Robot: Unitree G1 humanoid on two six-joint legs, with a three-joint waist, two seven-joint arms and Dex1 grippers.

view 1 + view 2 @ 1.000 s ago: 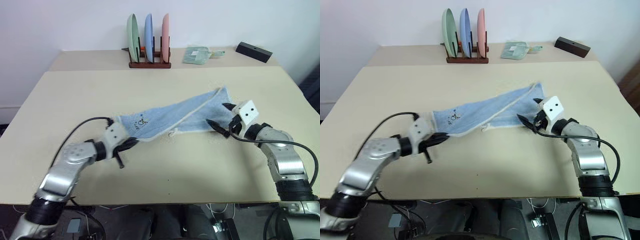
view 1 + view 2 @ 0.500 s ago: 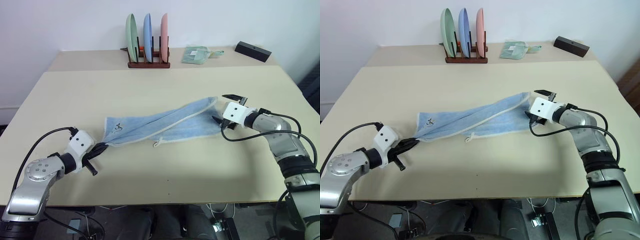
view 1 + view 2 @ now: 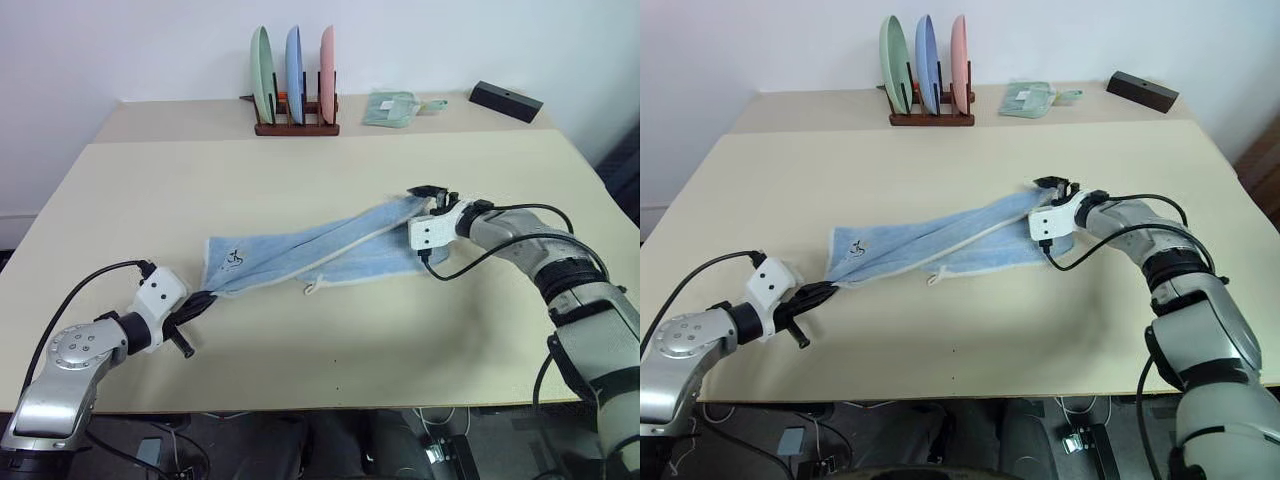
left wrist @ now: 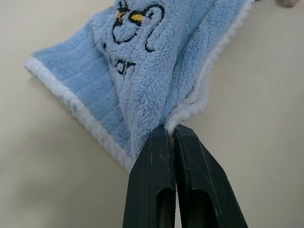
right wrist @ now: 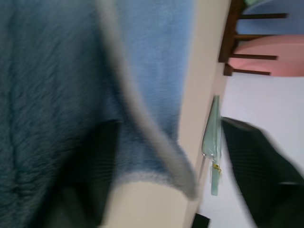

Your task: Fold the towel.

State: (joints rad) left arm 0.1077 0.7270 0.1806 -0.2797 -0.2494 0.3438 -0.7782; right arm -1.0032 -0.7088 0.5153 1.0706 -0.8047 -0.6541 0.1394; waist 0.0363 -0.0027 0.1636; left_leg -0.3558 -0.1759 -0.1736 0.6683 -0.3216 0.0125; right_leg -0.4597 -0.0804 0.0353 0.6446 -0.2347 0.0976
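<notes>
The light blue towel (image 3: 330, 245) lies stretched in a long bunched band across the table (image 3: 330, 340), its dark embroidered mark (image 3: 235, 257) near the left end. My left gripper (image 3: 205, 298) is shut on the towel's near left corner, and the cream hem (image 4: 190, 111) is pinched between its tips (image 4: 171, 129). At the towel's far right end my right gripper (image 3: 432, 196) stands open. Its fingers (image 5: 256, 161) straddle that corner, the jaws apart with cloth between them.
A wooden rack (image 3: 297, 128) with green, blue and pink plates stands at the back. A pale green translucent packet (image 3: 390, 108) and a black box (image 3: 507, 102) lie to the rack's right. Black cables trail from both wrists.
My right gripper rolled and moved from the towel's near right side up to its far right corner, jaws narrowing around it. My left gripper pulled its corner leftward, stretching the towel.
</notes>
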